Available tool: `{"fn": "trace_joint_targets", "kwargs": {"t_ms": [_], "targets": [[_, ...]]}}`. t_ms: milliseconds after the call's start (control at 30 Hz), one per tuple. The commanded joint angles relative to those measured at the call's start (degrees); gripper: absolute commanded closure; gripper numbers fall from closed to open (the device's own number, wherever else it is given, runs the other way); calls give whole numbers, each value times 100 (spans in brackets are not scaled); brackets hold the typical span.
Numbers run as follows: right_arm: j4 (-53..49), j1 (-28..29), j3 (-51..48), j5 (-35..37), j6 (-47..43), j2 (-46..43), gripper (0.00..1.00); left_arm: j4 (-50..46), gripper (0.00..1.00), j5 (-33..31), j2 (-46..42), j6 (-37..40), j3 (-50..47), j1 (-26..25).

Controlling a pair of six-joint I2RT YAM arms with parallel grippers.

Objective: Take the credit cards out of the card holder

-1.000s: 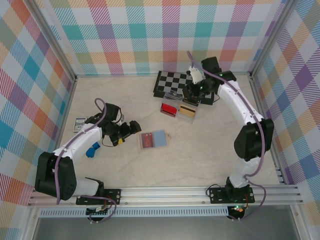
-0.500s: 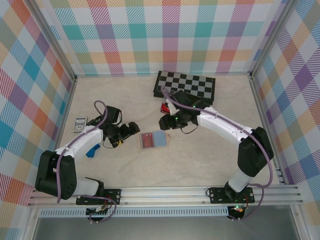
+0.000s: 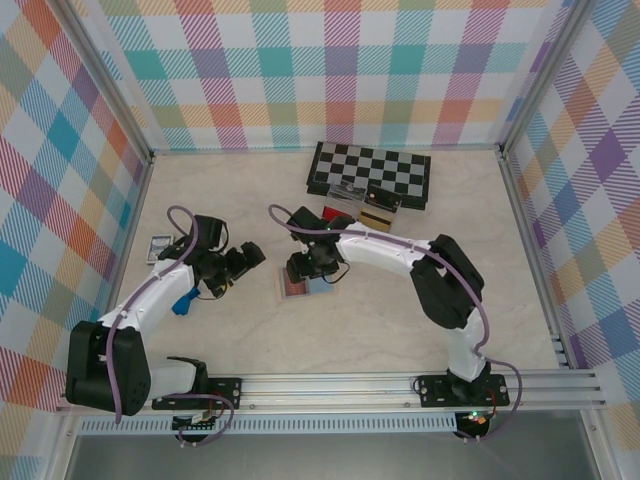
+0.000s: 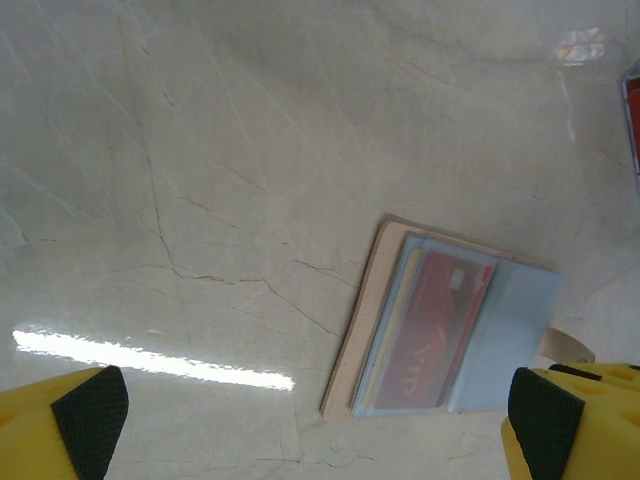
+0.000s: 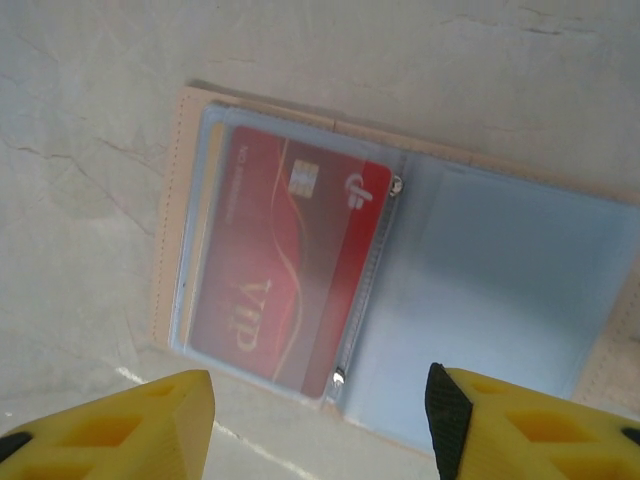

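Yellow-fingered left gripper [image 3: 243, 262], left of centre in the top view, hangs spread wide and empty. At centre, the flat light blue folding card holder with tan edging [image 3: 305, 290] lies open, a red plastic credit card [image 5: 280, 265] in its left pocket. Over it hovers the right gripper [image 5: 318, 410], parted, gripping nothing.

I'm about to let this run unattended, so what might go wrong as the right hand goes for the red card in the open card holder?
1. The red card sits inside a clear pocket of the card holder. The right hand, open above it, may pinch pocket and card together and lift the whole holder.
2. The left hand is open and off the holder, not pinning it, so it could slide on the smooth table.
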Motion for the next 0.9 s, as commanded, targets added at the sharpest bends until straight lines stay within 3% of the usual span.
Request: {"fn": "trace_joint_targets", "kwargs": {"t_ms": [0, 167, 500, 867], "targets": [[-322, 61, 291, 184, 13, 235, 41, -8, 0, -9, -35, -84, -96, 111], [-606, 66, 602, 369, -26, 597, 41, 93, 0, 185, 106, -35, -40, 110], [-914, 59, 790, 408, -83, 1040, 44, 402, 17, 840, 408, 22, -56, 102], [-797, 24, 508, 401, -237, 1172, 58, 964, 46, 1476, 793, -127, -175, -138]]}}
